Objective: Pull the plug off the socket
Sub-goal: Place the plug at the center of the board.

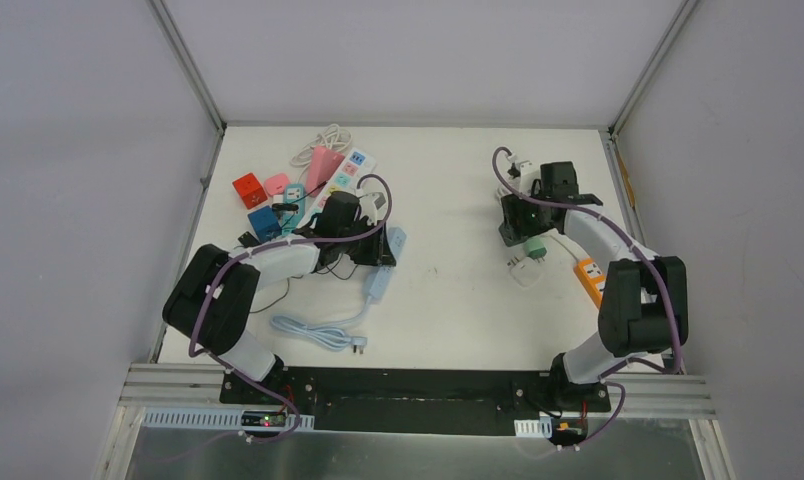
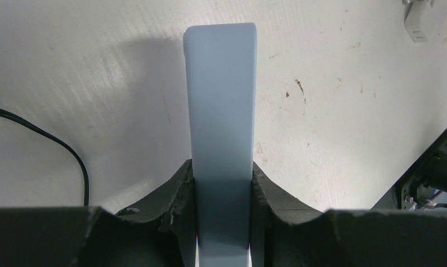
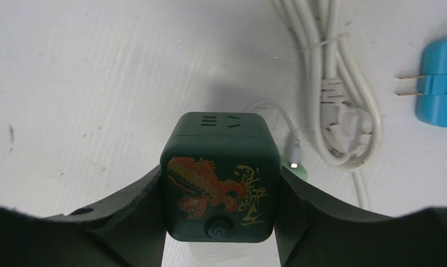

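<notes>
1. left gripper (image 2: pixel 221 183) clenched on pale blue power strip (image 2: pixel 221 83), at table 9 o'clock in the top view.
2. right gripper (image 3: pixel 220 194) clamped on green cube socket (image 3: pixel 220 139), at table 2 o'clock.
3. white plug (image 1: pixel 524 271) just beside the cube at its 6 o'clock; cannot tell if seated.
4. white cable bundle (image 3: pixel 332 94) at cube's 2 o'clock, right wrist view.

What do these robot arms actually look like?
Both the left arm and right arm have chunky black joints linked by smooth white shells. A purple cable loops along each one. The end effector fingers are matte black, rough-edged and curved. I see no markings.
</notes>
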You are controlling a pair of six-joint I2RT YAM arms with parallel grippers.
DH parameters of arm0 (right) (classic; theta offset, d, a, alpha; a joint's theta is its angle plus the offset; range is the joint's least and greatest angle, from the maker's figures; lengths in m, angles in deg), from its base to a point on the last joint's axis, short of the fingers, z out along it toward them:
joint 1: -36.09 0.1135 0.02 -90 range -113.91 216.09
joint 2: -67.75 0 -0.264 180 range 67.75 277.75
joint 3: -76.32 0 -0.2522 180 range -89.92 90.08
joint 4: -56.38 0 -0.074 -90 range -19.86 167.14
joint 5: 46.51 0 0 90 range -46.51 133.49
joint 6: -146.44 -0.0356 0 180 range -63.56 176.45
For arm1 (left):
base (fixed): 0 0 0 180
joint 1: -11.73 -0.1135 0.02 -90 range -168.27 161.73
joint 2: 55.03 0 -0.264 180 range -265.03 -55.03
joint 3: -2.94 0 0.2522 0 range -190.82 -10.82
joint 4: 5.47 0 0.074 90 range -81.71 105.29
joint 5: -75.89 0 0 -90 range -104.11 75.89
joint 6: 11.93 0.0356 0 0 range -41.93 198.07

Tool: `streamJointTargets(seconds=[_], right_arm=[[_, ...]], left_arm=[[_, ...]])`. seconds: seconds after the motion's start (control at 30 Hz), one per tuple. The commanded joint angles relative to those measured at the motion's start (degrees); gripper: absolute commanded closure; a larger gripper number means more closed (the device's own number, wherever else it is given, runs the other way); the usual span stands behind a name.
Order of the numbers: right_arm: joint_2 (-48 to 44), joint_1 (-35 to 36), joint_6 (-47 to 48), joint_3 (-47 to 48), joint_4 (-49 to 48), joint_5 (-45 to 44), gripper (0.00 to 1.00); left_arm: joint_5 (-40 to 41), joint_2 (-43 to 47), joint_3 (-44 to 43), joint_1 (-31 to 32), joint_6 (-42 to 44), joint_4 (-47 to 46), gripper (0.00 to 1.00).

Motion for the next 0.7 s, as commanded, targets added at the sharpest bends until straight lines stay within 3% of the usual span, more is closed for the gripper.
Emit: streamJointTargets(seconds=[0.0, 0.2, 0.37, 0.67], right_arm=[[1.68, -0.58, -2.92, 1.63, -5.65, -8.01, 0.8], [4.35, -2.05, -2.23, 3.06, -3.34, -7.62, 0.5], [3.16, -2.13, -1.3, 3.07, -2.84, -7.19, 0.04], [-3.25, -2.39, 0.38, 2.2, -2.63, -6.42, 0.0]], left_arm=[[1.4, 3.22, -1.0, -0.65, 2.45, -0.06, 1.0], [1.98, 4.4, -0.32, -0.8, 3.04, 0.61, 1.0], [2.32, 4.7, -0.37, -0.97, 3.42, 1.16, 1.0], [3.48, 4.29, -1.89, -1.41, 4.4, 2.23, 1.0]])
